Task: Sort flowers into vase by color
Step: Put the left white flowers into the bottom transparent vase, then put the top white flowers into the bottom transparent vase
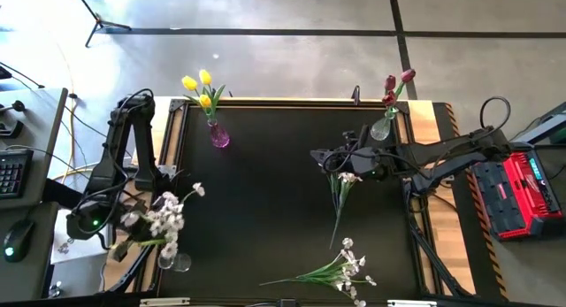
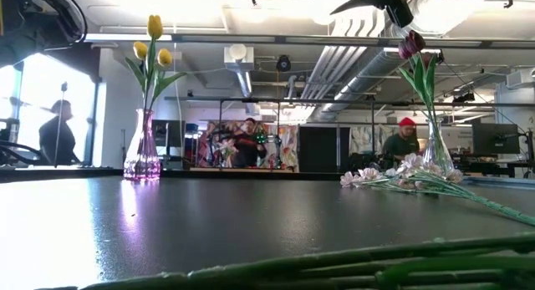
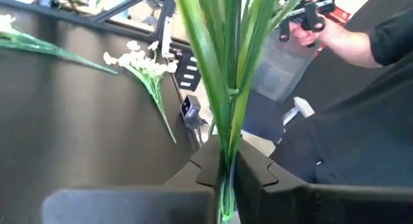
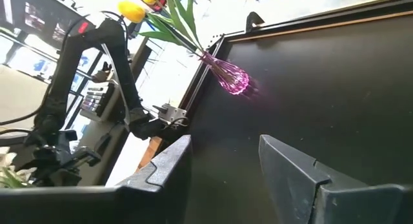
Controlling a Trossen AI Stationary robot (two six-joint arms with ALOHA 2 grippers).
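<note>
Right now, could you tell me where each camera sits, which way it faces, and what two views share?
High: overhead, looking down on the table; both arms show.
Low: at tabletop height, looking level across to the room; a tool visible at the top edge.
Left wrist: on the left arm, its left tool shut on green stems.
Right wrist: on the right arm, open right tool facing the pink vase.
Shared: high and low also show that vase.

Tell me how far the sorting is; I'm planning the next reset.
Done: yellow tulips in the pink vase, red tulips in the clear vase. In hand: left gripper shut on a white spray at the left edge. Left: a middle spray and a front spray lie on the mat; the open right gripper hovers over the middle spray.
</note>
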